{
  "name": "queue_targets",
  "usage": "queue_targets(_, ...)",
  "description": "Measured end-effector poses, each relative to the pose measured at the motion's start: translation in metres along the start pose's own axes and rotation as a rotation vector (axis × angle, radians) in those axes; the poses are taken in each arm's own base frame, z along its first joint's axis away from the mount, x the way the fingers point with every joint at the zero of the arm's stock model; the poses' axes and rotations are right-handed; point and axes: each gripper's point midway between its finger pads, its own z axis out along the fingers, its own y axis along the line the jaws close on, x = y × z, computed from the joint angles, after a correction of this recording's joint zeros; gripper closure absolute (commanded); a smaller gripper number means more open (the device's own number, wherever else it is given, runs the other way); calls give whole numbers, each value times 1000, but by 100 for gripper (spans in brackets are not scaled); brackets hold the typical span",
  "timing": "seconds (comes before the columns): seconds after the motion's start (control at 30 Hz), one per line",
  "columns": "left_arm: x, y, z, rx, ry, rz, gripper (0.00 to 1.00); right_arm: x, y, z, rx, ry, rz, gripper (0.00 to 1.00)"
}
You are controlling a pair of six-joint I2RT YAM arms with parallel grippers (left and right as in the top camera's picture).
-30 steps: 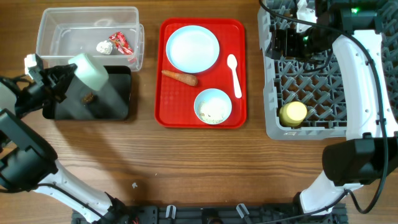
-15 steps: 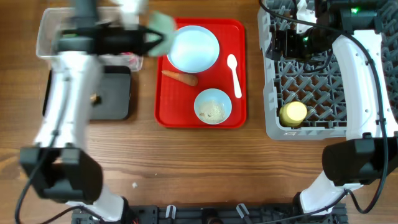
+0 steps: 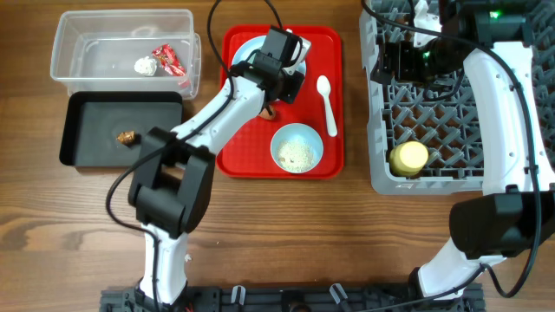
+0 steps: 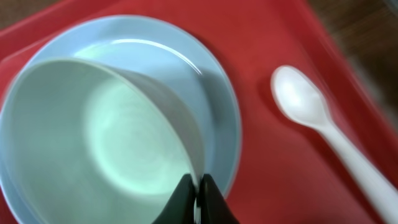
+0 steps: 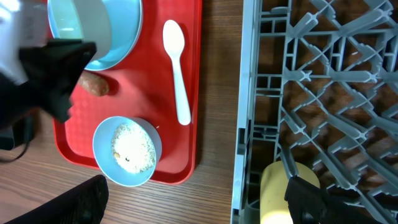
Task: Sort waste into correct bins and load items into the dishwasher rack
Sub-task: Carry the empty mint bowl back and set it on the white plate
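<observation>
My left gripper [image 4: 199,186] is shut on the rim of an empty pale blue bowl [image 4: 99,137] and holds it over the pale blue plate [image 4: 214,81] on the red tray; it also shows from overhead [image 3: 276,62]. The white spoon [image 3: 327,104] lies to the right. The second bowl [image 3: 297,147] holds rice. The carrot [image 5: 94,85] lies partly under my left arm. My right gripper [image 5: 199,205] is open above the grey rack [image 3: 451,130], where the yellow cup [image 3: 408,158] lies. The wrapper [image 3: 169,59] and tissue [image 3: 145,65] are in the clear tub [image 3: 78,43]. A brownish lump [image 3: 127,136] is in the black tray [image 3: 95,117].
The red serving tray [image 3: 234,147] sits mid-table between the bins and the rack. My left arm stretches diagonally from the front edge across the tray's left side. A small crumb [image 3: 187,256] lies on the wood near the front.
My left arm has swung right from over the black tray to over the red tray, carrying the bowl. The right arm has not moved.
</observation>
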Motion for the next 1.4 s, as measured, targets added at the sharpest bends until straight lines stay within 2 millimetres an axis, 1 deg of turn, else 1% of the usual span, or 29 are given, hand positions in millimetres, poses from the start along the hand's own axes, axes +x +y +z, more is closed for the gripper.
queue_targets(0.03, 0, 3, 5, -10, -6, -2, 85, 0, 0, 0, 0, -1, 0, 7)
queue_targets(0.07, -1, 4, 7, -18, -11, -1, 74, 0, 0, 0, 0, 0, 0, 7)
queue_targets(0.13, -5, 7, 9, -29, -28, -7, 31, 0, 0, 0, 0, 0, 0, 7)
queue_targets(0.2, -7, 8, 8, -36, -38, -5, 11, 0, 0, 0, 0, 0, 0, 7)
queue_targets(0.27, -5, 8, 8, -36, -29, -4, 0, 0, 0, 0, 0, 0, 0, 7)
queue_targets(0.47, 15, 8, 6, -39, 54, -9, 0, 0, -1, 0, 3, -2, 0, 7)
queue_targets(0.5, 18, 8, 2, -37, 68, -19, 0, -1, -1, 0, 5, -6, -1, 6)
queue_targets(0.57, 20, 4, -11, -13, 88, -39, 0, -4, -1, 0, 7, -16, -4, 7)
queue_targets(0.63, 16, -3, -34, 35, 89, -56, 0, -8, -1, 0, 10, -33, -8, 6)
queue_targets(0.7, 7, -14, -71, 107, 71, -68, 0, -11, -2, 0, 11, -45, -11, 6)
queue_targets(0.77, 5, -25, -96, 171, 71, -73, 4, -13, -1, 0, 11, -51, -12, 6)
queue_targets(0.8, 7, -32, -108, 209, 84, -76, 5, -13, -1, -1, 11, -53, -13, 6)
queue_targets(0.87, 14, -48, -119, 272, 119, -75, 11, -13, -1, 0, 11, -55, -14, 6)
queue_targets(0.9, 19, -56, -121, 296, 140, -71, 15, -14, -1, 0, 11, -55, -14, 7)
queue_targets(0.93, 27, -68, -121, 321, 175, -58, 17, -14, -1, 0, 11, -56, -14, 6)
queue_targets(1.0, 42, -94, -121, 359, 234, -15, 17, -14, -1, 0, 11, -55, -14, 6)
queue_targets(1.13, 56, -140, -121, 406, 272, 69, 17, -14, -1, 0, 11, -55, -13, 6)
queue_targets(1.2, 63, -159, -121, 410, 291, 92, 16, -14, -1, 0, 11, -55, -14, 6)
queue_targets(1.27, 71, -169, -115, 379, 315, 89, 19, -14, -1, -1, 11, -55, -14, 7)
queue_targets(1.33, 78, -173, -106, 337, 339, 71, 22, -13, -1, 0, 11, -55, -14, 6)
queue_targets(1.37, 79, -173, -105, 327, 344, 54, 28, -13, -1, 0, 11, -55, -14, 6)
queue_targets(1.4, 85, -172, -93, 288, 364, 52, 31, -13, -2, 0, 11, -54, -13, 6)
